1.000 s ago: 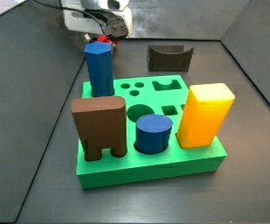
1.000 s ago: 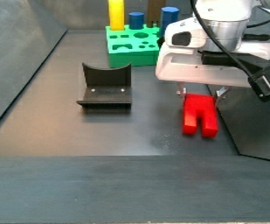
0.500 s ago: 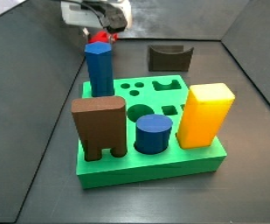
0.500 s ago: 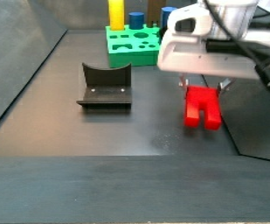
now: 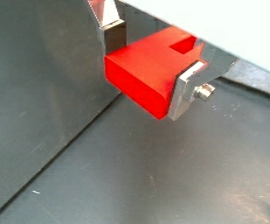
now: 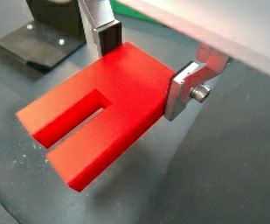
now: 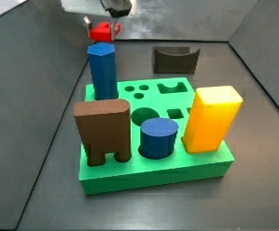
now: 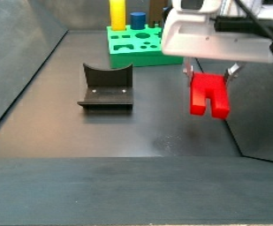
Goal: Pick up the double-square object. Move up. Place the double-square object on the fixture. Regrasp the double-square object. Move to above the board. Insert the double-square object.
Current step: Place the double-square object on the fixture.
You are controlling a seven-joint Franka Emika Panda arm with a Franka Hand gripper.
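Observation:
My gripper [image 8: 209, 71] is shut on the bright red double-square object [image 8: 207, 95] and holds it in the air above the dark floor, to the right of the fixture [image 8: 104, 87]. In both wrist views the silver fingers [image 5: 190, 83] [image 6: 189, 83] press on the red piece's two sides [image 5: 143, 66] [image 6: 96, 109]; its slotted end points away from the jaws. In a side view the red piece [image 7: 100, 31] hangs under the gripper [image 7: 102, 20] behind the green board [image 7: 153, 135]. The fixture [image 7: 174, 60] stands beyond the board. The board also shows far back [image 8: 136, 44].
On the board stand a blue hexagonal post [image 7: 103, 72], a brown legged block [image 7: 102, 131], a blue cylinder [image 7: 159, 138] and a yellow block [image 7: 211, 117]. Dark walls enclose the floor on both sides.
The gripper has risen with the red piece in it; the piece has left the floor and now hangs clear above it.

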